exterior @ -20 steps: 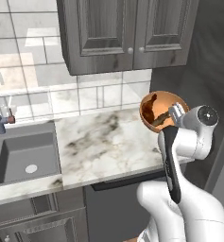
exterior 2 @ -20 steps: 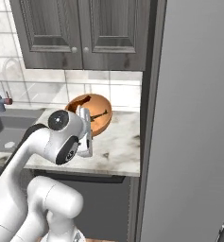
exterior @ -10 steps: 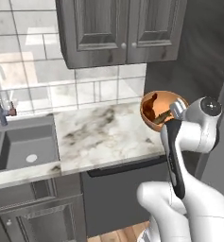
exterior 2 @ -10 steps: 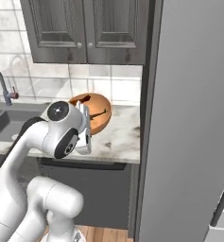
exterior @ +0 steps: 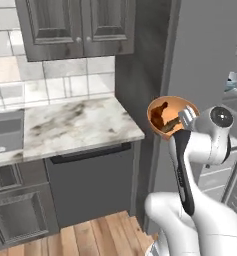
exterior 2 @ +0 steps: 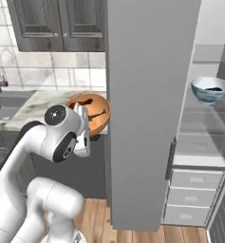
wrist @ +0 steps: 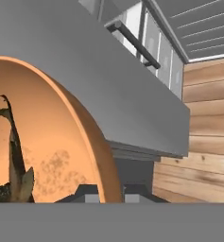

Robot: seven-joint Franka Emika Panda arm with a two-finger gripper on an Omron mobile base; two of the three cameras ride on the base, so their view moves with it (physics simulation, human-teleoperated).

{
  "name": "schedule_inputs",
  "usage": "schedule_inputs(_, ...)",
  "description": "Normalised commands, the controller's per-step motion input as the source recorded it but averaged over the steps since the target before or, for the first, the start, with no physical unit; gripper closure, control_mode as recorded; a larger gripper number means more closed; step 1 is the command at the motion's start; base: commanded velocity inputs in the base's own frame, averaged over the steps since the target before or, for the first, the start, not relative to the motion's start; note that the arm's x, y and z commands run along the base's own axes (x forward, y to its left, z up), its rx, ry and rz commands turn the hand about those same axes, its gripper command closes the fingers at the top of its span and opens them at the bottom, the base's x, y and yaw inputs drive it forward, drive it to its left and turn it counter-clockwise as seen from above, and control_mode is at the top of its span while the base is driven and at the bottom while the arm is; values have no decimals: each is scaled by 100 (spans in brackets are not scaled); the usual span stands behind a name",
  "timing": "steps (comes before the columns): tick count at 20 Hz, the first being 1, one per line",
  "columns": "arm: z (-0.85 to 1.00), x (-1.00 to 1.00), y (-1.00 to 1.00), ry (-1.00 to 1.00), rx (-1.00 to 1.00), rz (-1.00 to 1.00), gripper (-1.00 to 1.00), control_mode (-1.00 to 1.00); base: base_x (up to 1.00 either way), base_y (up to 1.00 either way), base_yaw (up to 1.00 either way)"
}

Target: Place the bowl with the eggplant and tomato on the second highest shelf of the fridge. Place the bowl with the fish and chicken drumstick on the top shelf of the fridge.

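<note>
Here the gripper (exterior: 181, 118) is clamped on the near rim of the orange-brown bowl (exterior: 171, 116), carrying it in the air off the right end of the marble worktop (exterior: 75, 125), in front of the tall grey fridge side panel (exterior 2: 152, 109); the bowl is tipped, its open side turned toward the left base camera. Inside it lies a reddish-brown chicken drumstick (exterior: 160, 109) toward the upper left and a dark, thin fish (wrist: 15, 160) lower down; in the hand view the fish stands up along the bowl's inner wall, tail fin at the top, and the bowl's rim crosses right in front of the finger tips.

In the right base view the white bowl (exterior 2: 211, 88) with a pale blue tint sits inside the fridge on a clear glass shelf (exterior 2: 204, 108) toward its front edge; a very dark eggplant (exterior 2: 212, 88) shows within it; the tomato cannot be made out. Which shelf in the stack this one is cannot be told for sure; another pane (exterior 2: 199, 132) lies beneath it, and pale drawers (exterior 2: 192, 190) below that.

The sink (exterior 2: 4, 105) is set in the worktop's left end, dark cabinets (exterior: 77, 22) hang above, and the floor is wood planks (exterior: 100, 235).
</note>
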Motion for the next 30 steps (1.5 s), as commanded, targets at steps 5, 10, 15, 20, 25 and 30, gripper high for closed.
schedule_inputs(5,0,0,0,0,0,0,100,100,0,-100,-11)
schedule_inputs(10,0,0,0,0,0,0,100,100,18,-100,1)
schedule_inputs(15,0,0,0,0,0,0,100,100,46,-83,13)
schedule_inputs(20,0,0,0,0,0,0,100,100,55,-49,13)
schedule_inputs(25,0,0,0,0,0,0,100,100,65,-2,15)
schedule_inputs(30,0,0,0,0,0,0,100,100,45,-29,7)
